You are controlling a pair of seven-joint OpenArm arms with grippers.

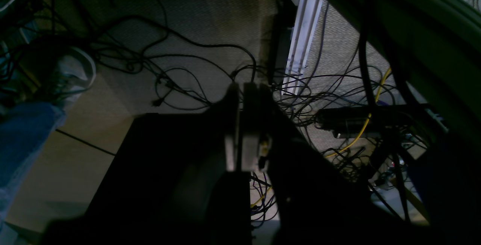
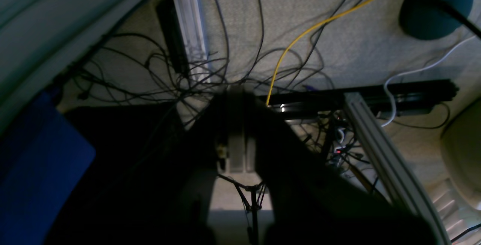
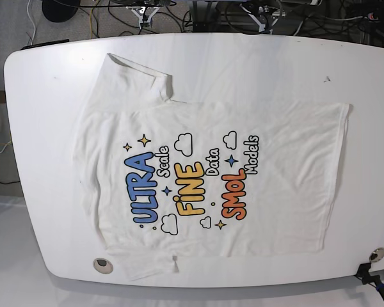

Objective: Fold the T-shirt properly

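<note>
White cotton T-shirt (image 3: 211, 173) with its colourful print lies flat, face up. My left pincer (image 1: 240, 91) and right pincer (image 2: 236, 94), dimly seen, look pressed together, empty.

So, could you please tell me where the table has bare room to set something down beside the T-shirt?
The table is bare in a wide strip past the T-shirt hem on the image right, in a band along the top edge right of the raised sleeve, and in a narrow margin at image left. The bottom edge is crowded: the shirt reaches almost to it.
</note>
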